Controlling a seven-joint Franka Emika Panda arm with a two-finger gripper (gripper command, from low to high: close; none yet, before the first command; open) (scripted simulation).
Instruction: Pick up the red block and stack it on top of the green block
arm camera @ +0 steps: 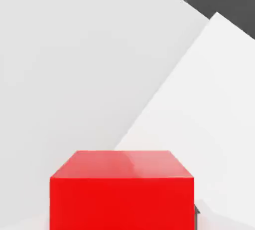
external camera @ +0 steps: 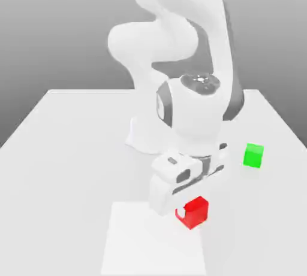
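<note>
Seen in the exterior view: red block (external camera: 193,212) at the near part of the white worktop (external camera: 72,149), directly below the hand (external camera: 180,206), which comes down over it from the arm's wrist. Seen from the hand view: red block (arm camera: 121,190) very close under the camera, centred, top face and one side face visible, a small dark tip of a finger (arm camera: 196,210) just beside its edge. Probably block already between the fingers, but not possible to tell whether clenched on it or released around it, so best left open. Not possible either to say if the block rests on the worktop or is a little lifted; no clear shadow gap to judge. Green block (external camera: 253,155) farther back and toward the exterior view's right, well apart from the red one, standing free on the worktop with nothing on top. Key relation for the coming move: green block lies away from the hand diagonally, to the far side and to the exterior view's right. Both blocks cubes, so no long axis to respect; only faces to keep parallel. Judged stage: grasp phase, stacking not yet done. Needed next, likely: firm grip, lift straight up, then travel over the green block. Risk: slipping of the block if grip is off-centre.
</note>
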